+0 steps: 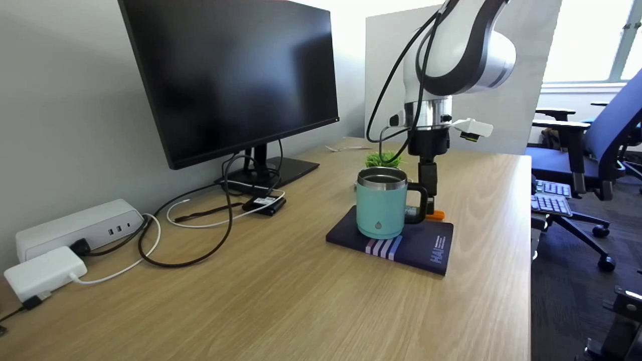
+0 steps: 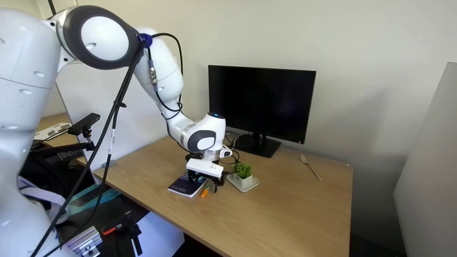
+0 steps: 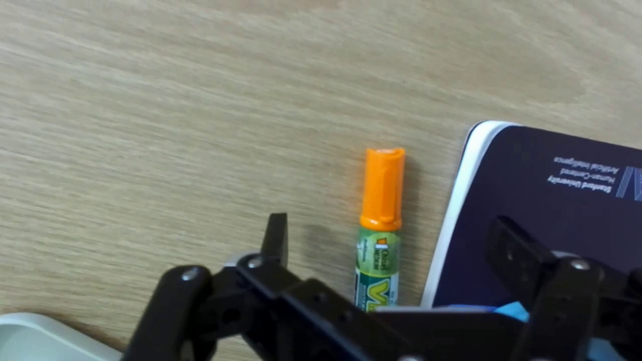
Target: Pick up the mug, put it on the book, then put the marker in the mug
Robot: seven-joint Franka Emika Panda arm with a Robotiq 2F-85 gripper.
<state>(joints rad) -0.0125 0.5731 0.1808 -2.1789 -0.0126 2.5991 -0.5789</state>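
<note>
Beside the HAI book (image 3: 562,205), the orange-capped marker (image 3: 382,220) lies ready to grasp

Under the Robotiq gripper (image 3: 390,223), whose fingers stand well apart, the marker lies flat on the desk (image 1: 281,301), not gripped; a narrow strip of wood separates it from the book. In the wrist view one finger shows against bare desk, the other over the navy cover. How high the tips hang is hard to judge. With the teal mug (image 1: 382,210) already upright on the book, picking up the marker looks like the step in hand. Draw the fingers partway together before descending, so the book-side one drops into that strip, not onto the cover, then close squarely across the barrel behind the cap. The marker will probably need tipping upright to clear the mug's rim.

The nearest obstacle is the mug's dark handle (image 1: 424,203), which juts toward the gripper; in an exterior view it overlaps a finger, and whether they touch cannot be told, so a straight lift seems safest. Opposite the book, near the gripper, sits a pale tray (image 2: 255,181) with potted grass (image 2: 244,170), which the arm's black cable (image 1: 427,70) could brush. Farther off, the monitor (image 2: 262,103) and fork (image 2: 311,167) look outside the likely path.
</note>
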